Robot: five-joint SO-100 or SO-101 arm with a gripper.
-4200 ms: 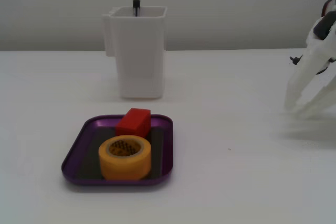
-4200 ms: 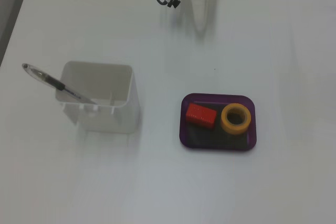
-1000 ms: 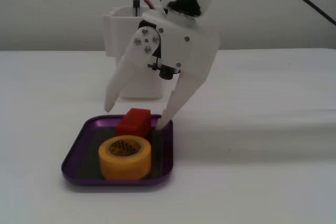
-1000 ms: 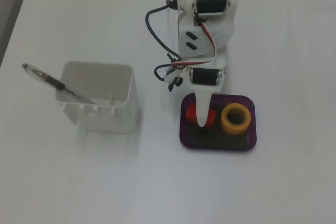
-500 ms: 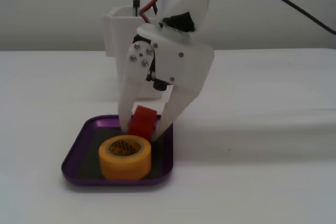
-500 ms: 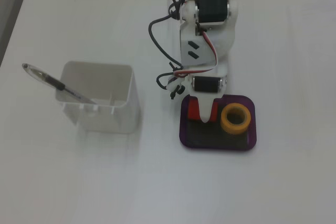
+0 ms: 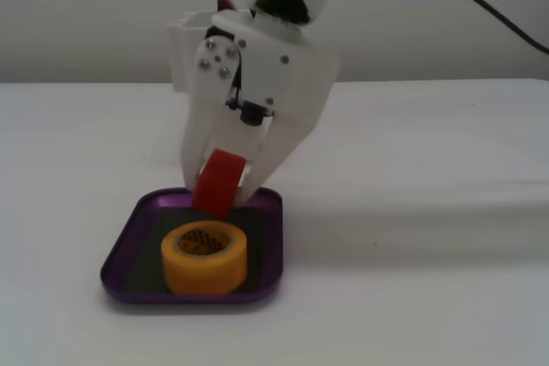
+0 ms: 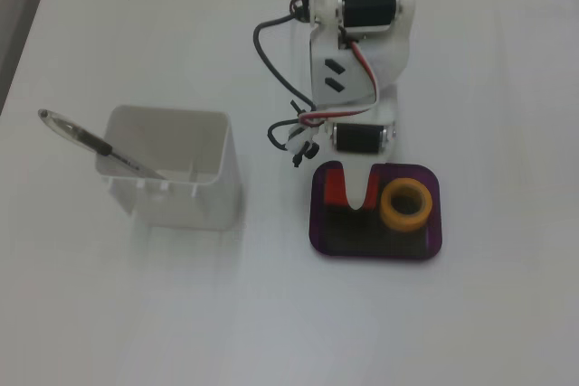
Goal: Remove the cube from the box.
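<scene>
White end effector clamps the small matte red cube, tilted, above the shallow purple box at 12 o'clock from the yellow tape roll.

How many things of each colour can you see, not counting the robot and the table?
Red: 1, the cube, held in the gripper
Yellow: 1, the tape roll
Purple: 1, the box
White: 1, the container
Dark: 1, the pen in the container
Total: 5

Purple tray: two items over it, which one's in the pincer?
The red cube, tilted and clamped in the pincer above the tray. The yellow tape roll sits free on the tray floor.
</scene>
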